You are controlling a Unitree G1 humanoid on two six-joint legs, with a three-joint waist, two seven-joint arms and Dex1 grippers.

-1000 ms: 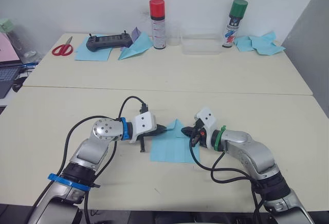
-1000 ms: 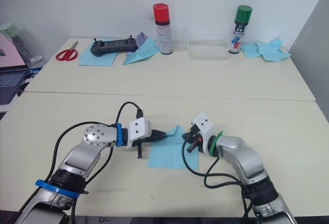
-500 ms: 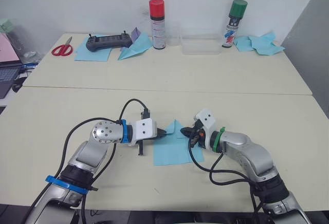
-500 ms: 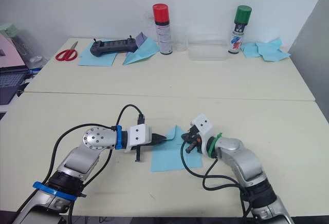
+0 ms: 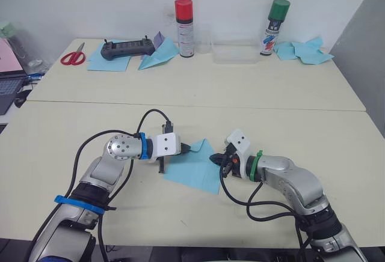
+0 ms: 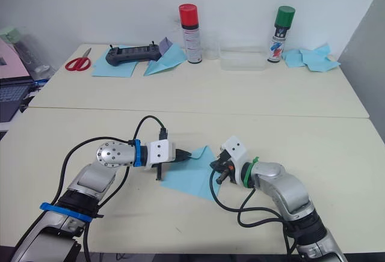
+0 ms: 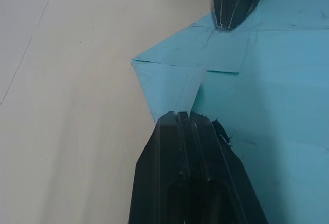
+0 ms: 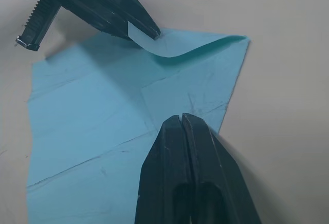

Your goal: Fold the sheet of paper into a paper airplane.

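The left gripper (image 5: 187,148) is clamped on the folded corner of the sheet of paper (image 5: 194,167), while the right gripper (image 5: 218,157), fingers together, presses its opposite edge. The sheet lies flat between them on the cream table (image 5: 180,91), well in front of the red spray can (image 5: 184,19). Thin and limp, it likely tears or slips easily; edges and corners look like the safest holds.

The scene is brightly and evenly lit, with soft, faint shadows under the arms on the cream table (image 5: 252,88) and no harsh glare. The head views are sharp across the frame. In the wrist views the near black fingers (image 7: 190,178) look slightly soft, while the sheet of paper (image 8: 103,116) shows crisp creases.
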